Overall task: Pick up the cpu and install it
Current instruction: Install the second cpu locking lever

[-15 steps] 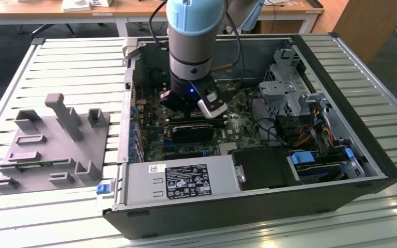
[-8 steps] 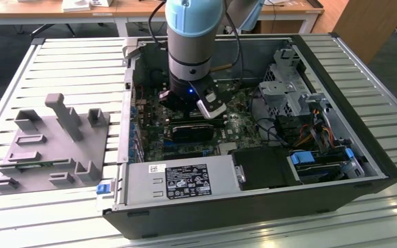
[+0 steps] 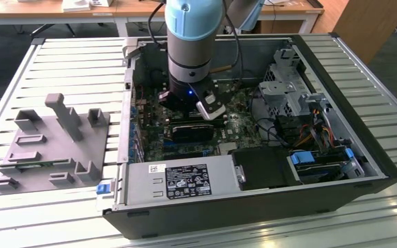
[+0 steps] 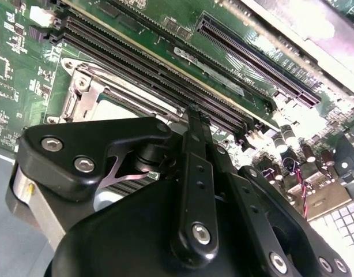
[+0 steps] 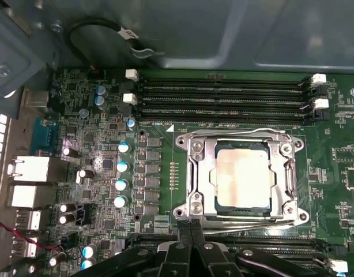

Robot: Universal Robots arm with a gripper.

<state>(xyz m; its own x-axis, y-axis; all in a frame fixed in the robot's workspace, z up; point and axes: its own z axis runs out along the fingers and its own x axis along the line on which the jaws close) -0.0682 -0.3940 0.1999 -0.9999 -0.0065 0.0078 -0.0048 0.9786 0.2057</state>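
Cpu [image 5: 242,175] sits in the motherboard socket [image 5: 241,176] by the memory slots [image 5: 223,98], claw [image 5: 191,226] pressed together empty beside it; a stray nudge could unseat it.

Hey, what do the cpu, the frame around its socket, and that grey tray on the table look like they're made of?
The cpu: likely metal on top, a silvery, softly reflective plate with a pale border. The socket frame: bright bare metal, judging by its glints and screw heads. The grey tray: probably plastic, possibly printed or moulded; matte, uniform grey with blocky posts. The gripper fingers look like black, slightly glossy metal or plastic.
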